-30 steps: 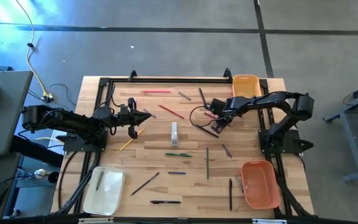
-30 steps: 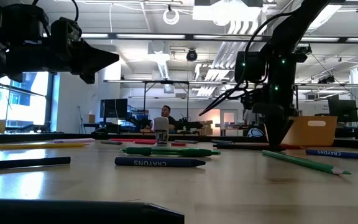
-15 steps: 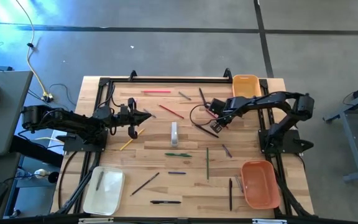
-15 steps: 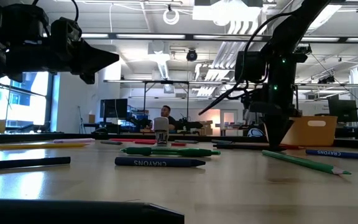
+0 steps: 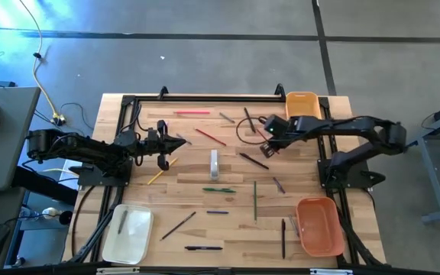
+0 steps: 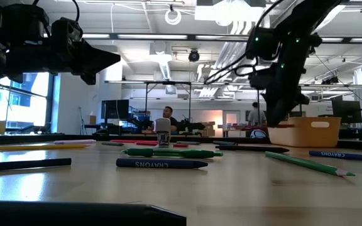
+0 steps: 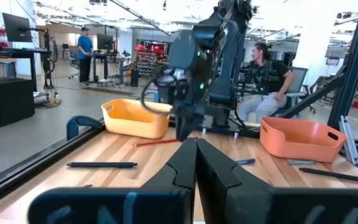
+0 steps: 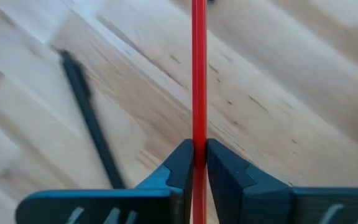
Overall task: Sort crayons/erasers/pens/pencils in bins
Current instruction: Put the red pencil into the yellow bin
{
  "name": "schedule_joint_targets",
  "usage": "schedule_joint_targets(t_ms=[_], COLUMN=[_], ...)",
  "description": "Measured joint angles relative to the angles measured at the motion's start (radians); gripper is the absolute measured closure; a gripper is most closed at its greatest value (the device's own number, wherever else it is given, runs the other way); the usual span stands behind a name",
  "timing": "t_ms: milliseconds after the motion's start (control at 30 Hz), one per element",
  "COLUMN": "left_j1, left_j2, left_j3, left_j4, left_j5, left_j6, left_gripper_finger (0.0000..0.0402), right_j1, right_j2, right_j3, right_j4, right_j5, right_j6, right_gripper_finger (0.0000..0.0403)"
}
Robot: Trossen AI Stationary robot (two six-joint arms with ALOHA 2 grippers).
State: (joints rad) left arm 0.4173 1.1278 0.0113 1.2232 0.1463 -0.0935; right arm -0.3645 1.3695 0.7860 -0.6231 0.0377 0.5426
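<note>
High view: cream bin (image 5: 128,234) holds one stick; right end effector (image 8: 197,163) clamps red pencil (image 8: 198,68); left end effector (image 5: 182,143) closed, empty.

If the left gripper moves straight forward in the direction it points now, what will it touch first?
Probably the right gripper, which holds a red pencil directly ahead of the shut left gripper. Depth is unclear, and the left gripper hangs above the table, so it may pass over the items lying there.
</note>
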Motion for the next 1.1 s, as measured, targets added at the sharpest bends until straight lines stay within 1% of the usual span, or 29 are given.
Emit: schedule_joint_targets(t_ms=[133,200,367,467,700,767,933,1100], left_j1=[0.0,0.0,0.0,0.0,0.0,0.0,0.0,0.0], left_j2=[0.0,0.0,0.0,0.0,0.0,0.0,0.0,0.0], left_j3=[0.0,0.0,0.0,0.0,0.0,0.0,0.0,0.0], left_j4=[0.0,0.0,0.0,0.0,0.0,0.0,-0.002,-0.006], left_j5=[0.0,0.0,0.0,0.0,0.0,0.0,0.0,0.0], left_j6=[0.0,0.0,0.0,-0.001,-0.012,-0.024,-0.027,-0.026], left_gripper_finger=[0.0402,0.0401,0.0402,0.0402,0.0402,0.0402,0.0401,0.0401], right_j1=[0.0,-0.008,-0.053,-0.105,-0.267,-0.317,-0.422,-0.482], right_j2=[-0.094,-0.143,-0.242,-0.27,-0.252,-0.237,-0.179,-0.112], right_j3=[0.001,0.001,0.002,0.002,0.003,0.003,0.003,0.003], right_j4=[-0.002,-0.01,-0.067,-0.11,-0.128,-0.118,-0.11,-0.11], right_j5=[0.027,0.057,0.162,0.239,0.374,0.396,0.399,0.369], right_j6=[0.001,0.0,0.0,-0.007,-0.098,-0.139,-0.217,-0.256], right_gripper_finger=[0.0369,0.0368,0.0368,0.0368,0.0368,0.0368,0.0368,0.0368])
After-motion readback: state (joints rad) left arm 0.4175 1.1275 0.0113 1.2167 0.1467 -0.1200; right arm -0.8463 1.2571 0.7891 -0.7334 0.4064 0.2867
